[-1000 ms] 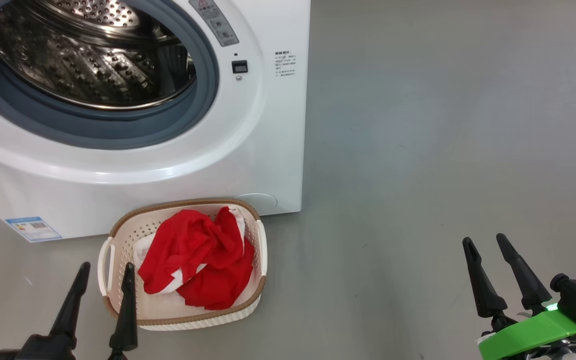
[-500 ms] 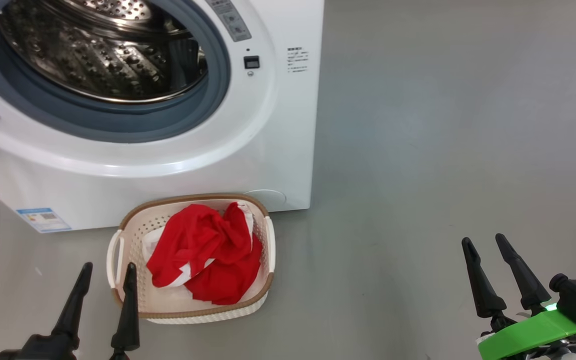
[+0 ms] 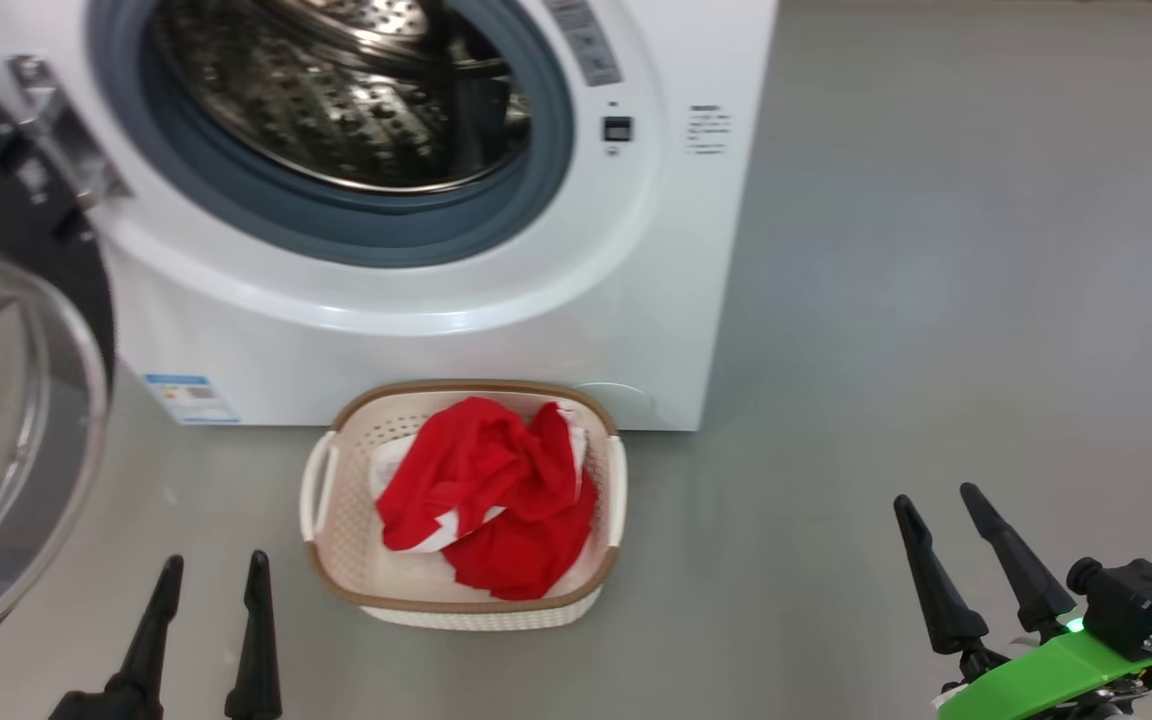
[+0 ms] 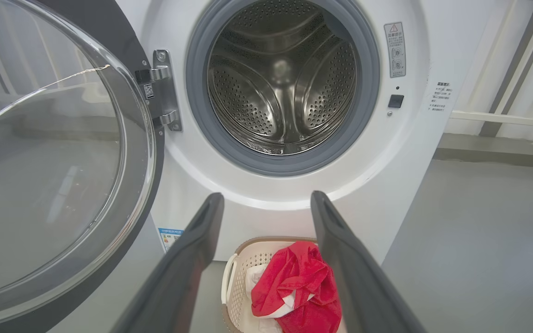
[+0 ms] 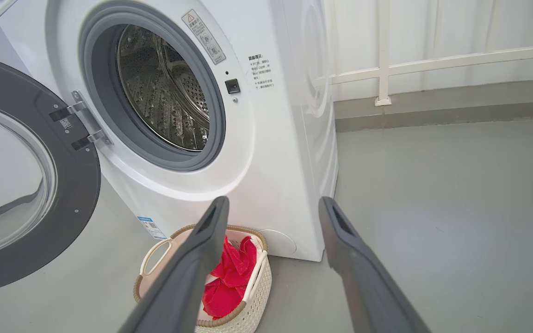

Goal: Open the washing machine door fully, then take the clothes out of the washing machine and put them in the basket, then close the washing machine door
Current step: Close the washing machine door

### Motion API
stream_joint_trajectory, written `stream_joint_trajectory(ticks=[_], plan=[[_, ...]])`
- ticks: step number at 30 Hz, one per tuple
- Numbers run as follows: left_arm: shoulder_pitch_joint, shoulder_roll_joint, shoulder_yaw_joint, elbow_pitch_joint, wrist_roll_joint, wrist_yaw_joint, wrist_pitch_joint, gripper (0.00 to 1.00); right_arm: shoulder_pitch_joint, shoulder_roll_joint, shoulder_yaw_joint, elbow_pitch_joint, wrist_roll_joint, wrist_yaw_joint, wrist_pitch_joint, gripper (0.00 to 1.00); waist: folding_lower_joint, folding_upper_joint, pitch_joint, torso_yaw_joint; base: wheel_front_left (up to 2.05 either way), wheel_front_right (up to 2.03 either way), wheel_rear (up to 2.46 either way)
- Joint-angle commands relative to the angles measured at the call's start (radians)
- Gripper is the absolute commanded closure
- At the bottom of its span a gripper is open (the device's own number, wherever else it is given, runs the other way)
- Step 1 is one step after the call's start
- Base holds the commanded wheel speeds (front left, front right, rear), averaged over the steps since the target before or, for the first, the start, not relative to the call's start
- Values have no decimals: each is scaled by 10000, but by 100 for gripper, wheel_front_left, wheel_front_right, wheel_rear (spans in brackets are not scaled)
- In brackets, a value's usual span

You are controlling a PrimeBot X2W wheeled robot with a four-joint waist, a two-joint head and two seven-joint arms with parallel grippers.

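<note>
I read the washing machine [image 3: 416, 330] across the upper left and centre of the frame, with its drum [image 3: 356, 90] exposed. The washing machine door [image 3: 6, 430] stands swung open at the left edge (glass bowl towards me). The basket [image 3: 341, 520] sits on the floor [image 3: 936, 250] at lower centre, just in front of the machine, and holds the clothes [image 3: 496, 490]. The left gripper [image 3: 216, 560] at lower left and the right gripper [image 3: 935, 495] at lower right both have their fingers spread and hold nothing.

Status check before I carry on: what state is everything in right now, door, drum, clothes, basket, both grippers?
washing machine door: open, swung wide on its hinge.
drum: empty, no clothes visible inside.
clothes: piled in the basket.
basket: upright on the floor, before the washing machine.
left gripper: open, empty.
right gripper: open, empty.
</note>
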Motion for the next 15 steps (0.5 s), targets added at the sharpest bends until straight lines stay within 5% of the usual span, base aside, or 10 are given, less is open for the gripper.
stream_joint_trajectory(ticks=[1, 15], plan=[[-46, 70, 227, -146, -142, 142, -53, 0, -177, -248, 327, -166, -40, 63, -65, 0, 0, 0, -160, 689, 0, 0, 0], [379, 70, 218, 352, -506, 440, -53, 0, -265, -408, 1155, 30, 70, 63, -65, 0, 0, 0, -580, 2675, 0, 0, 0]])
